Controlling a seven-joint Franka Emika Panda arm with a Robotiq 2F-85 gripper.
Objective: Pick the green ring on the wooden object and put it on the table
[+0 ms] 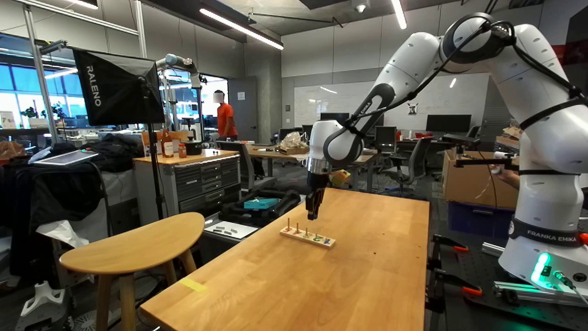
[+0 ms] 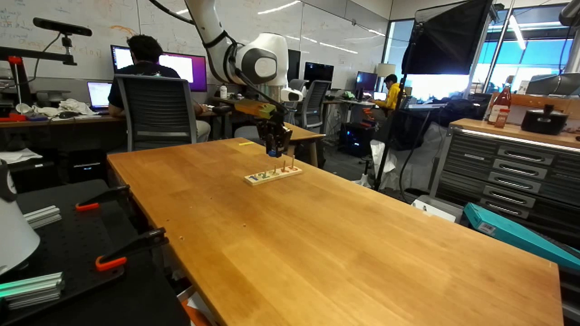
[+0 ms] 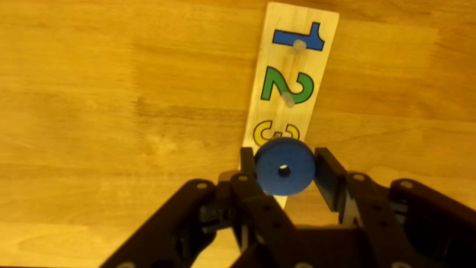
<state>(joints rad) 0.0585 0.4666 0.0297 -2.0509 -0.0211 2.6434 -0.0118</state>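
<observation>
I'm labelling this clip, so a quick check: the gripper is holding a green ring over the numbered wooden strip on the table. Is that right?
Not quite: the ring is blue, not green, as the wrist view shows. The gripper is indeed holding it over the numbered wooden strip on the table.

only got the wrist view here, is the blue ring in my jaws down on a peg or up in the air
Observer: In the air: an exterior view shows a gap between the blue ring and the pegs below.
Operator: what's past the yellow 3
Observer: Two reddish figures on the wooden strip, each with its own peg.
Operator: any edge close
Observer: Yes: the strip's reddish end lies near the long edge of the table, the side away from the arm's base.
</observation>
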